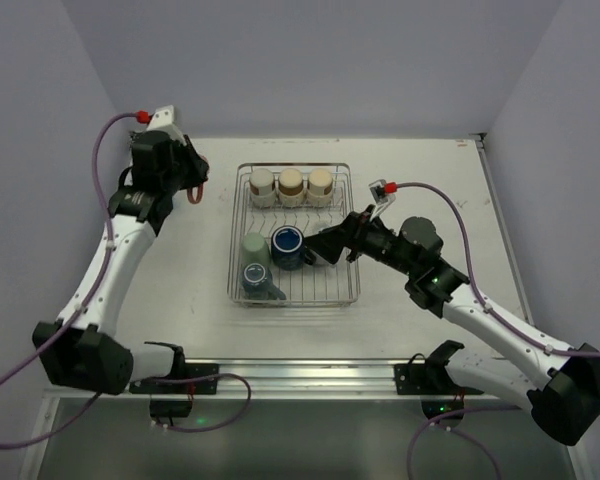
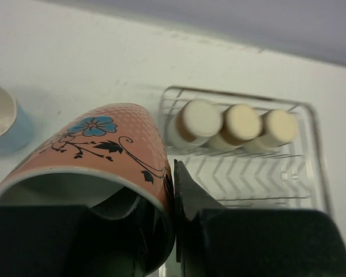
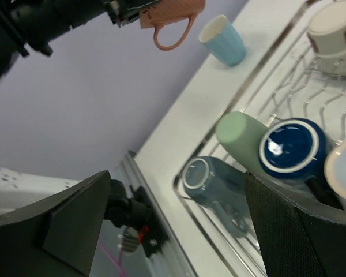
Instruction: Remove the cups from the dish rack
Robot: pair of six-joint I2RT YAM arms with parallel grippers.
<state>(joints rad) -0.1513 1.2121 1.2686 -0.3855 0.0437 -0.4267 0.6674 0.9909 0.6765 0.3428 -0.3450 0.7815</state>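
The left gripper [image 2: 173,199] is clamped on the rim of a pink flowered mug [image 2: 104,150], whose lower part is hidden by the black fingers. To its left a light blue cup [image 2: 4,121] stands on the table [image 2: 75,57], half cut off by the frame, and beyond it lies the rack [image 2: 311,115] with three cream cups [image 2: 239,122] upturned in a row. The right gripper [image 3: 177,184] is spread wide, a navy cup [image 3: 293,147], a green cup [image 3: 239,135] and a grey-blue mug [image 3: 205,179] being seen between its fingers, though contact cannot be made out and a pale round shape by the right finger is cut off.
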